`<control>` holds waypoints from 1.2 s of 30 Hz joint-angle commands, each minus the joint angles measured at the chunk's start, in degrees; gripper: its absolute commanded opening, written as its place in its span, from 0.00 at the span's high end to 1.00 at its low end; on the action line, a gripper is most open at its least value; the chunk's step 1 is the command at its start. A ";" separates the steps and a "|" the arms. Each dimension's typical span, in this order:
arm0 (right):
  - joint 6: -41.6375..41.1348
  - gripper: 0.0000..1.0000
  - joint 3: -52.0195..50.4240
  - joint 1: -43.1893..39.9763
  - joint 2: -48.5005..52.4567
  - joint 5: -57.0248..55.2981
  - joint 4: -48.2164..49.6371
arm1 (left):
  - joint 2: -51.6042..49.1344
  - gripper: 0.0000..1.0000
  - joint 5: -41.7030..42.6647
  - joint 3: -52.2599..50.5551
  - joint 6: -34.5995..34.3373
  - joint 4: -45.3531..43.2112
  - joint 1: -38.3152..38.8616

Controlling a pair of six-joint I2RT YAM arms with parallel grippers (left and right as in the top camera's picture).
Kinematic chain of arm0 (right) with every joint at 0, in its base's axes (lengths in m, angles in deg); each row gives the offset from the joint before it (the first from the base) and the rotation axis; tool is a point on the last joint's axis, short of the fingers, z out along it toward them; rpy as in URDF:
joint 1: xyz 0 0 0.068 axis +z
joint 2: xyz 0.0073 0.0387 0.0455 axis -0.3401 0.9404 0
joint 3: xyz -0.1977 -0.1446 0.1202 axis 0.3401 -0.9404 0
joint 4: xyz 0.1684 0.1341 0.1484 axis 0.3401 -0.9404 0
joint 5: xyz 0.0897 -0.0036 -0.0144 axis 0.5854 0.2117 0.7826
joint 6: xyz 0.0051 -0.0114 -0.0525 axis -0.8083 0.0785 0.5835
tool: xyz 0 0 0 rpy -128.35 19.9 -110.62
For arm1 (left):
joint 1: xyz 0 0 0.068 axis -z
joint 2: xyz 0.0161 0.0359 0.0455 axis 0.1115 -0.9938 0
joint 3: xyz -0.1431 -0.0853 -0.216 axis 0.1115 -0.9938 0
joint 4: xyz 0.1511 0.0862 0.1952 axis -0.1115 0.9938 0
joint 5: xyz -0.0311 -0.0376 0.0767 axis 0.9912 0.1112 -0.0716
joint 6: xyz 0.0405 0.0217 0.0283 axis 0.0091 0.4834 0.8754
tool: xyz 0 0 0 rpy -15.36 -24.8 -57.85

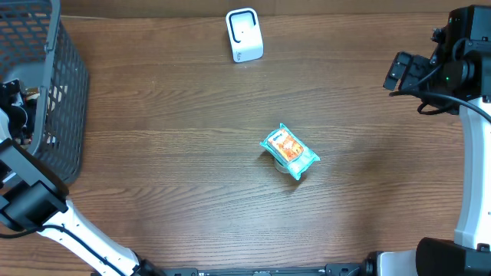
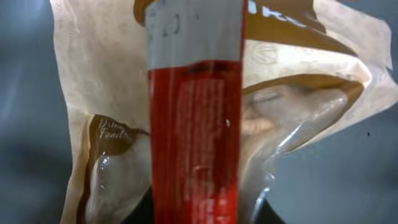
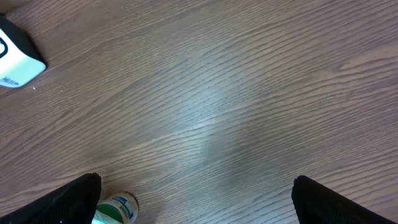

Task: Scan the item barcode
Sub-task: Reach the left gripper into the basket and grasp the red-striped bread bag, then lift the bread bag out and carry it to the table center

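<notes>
While a red packet (image 2: 194, 143) fills its camera, left gripper (image 1: 17, 115) hold unclear; right gripper (image 3: 196, 193) open.

Basket (image 1: 65, 92) sits at the far left edge of the table (image 1: 169, 138). The left arm (image 1: 31, 203) comes up from the near left, right beside it. Scanner (image 1: 244, 35) stands at the far edge, about centre. Packet (image 1: 289, 151) lies mid-table, slightly right of centre, well apart from both. Right arm (image 1: 437, 69) is over the far right. Left wrist view: narrow sachet (image 2: 196, 137) in front of a wider pouch (image 2: 305, 106), across its middle.
</notes>
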 commanded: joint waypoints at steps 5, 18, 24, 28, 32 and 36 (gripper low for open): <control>-0.15 0.00 1.03 -0.07 -0.13 -0.57 0.33 | 7.50 0.92 1.27 0.72 -3.76 2.01 0.50; -0.17 0.00 1.03 -0.07 -0.13 -0.57 0.33 | 43.50 0.95 6.84 0.74 -20.59 4.28 3.74; -0.15 0.00 1.03 -0.07 -0.13 -0.57 0.33 | 51.08 0.96 5.90 0.74 -21.27 13.53 13.75; -0.15 0.00 1.03 -0.07 -0.13 -0.57 0.33 | 50.88 0.96 1.27 -0.94 -21.29 21.59 25.27; -0.17 0.00 1.03 -0.07 -0.13 -0.57 0.33 | 50.10 0.96 -4.48 -8.31 -23.28 22.03 35.39; -0.17 0.00 1.03 -0.07 -0.13 -0.57 0.33 | 50.07 0.96 -5.33 -19.43 -28.52 18.43 41.94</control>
